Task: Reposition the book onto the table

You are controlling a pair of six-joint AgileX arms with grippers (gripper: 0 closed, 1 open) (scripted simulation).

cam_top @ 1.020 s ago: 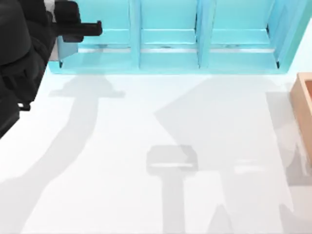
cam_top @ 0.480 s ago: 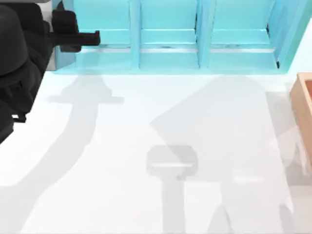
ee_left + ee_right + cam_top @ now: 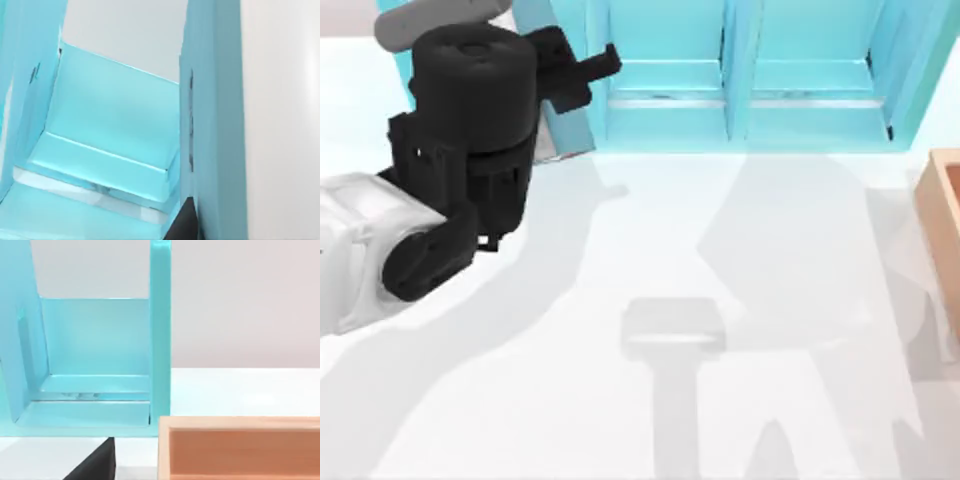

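The left gripper (image 3: pixel 605 63) is hanging over the table's (image 3: pixel 770 250) rear left corner, reaching along the rear edge towards the right edge, and it appears to be clamping the book (image 3: pixel 565 130). 1 dark finger is lying across the light-blue cover, so the claw is standing narrow around the book's thickness. The second finger is hidden beneath. The book is sitting tilted just beside the left end of the shelf (image 3: pixel 665 110), with its pale page edge facing the table's left edge. It looks raised off the surface rather than resting on it. The right gripper (image 3: pixel 97 465) is idling low near the right edge, facing the wooden box (image 3: pixel 945 220) and the shelf's last compartment; I cannot tell how its claw is set. The step in hand seems to be carrying the book away from the shelf. To do it well, the arm should be drawing the book clear of the shelf's end wall before turning it. It should then level the cover and lower it over the bare middle of the table, well apart from the box. The claw should open only once the book's broad face is lying flat.
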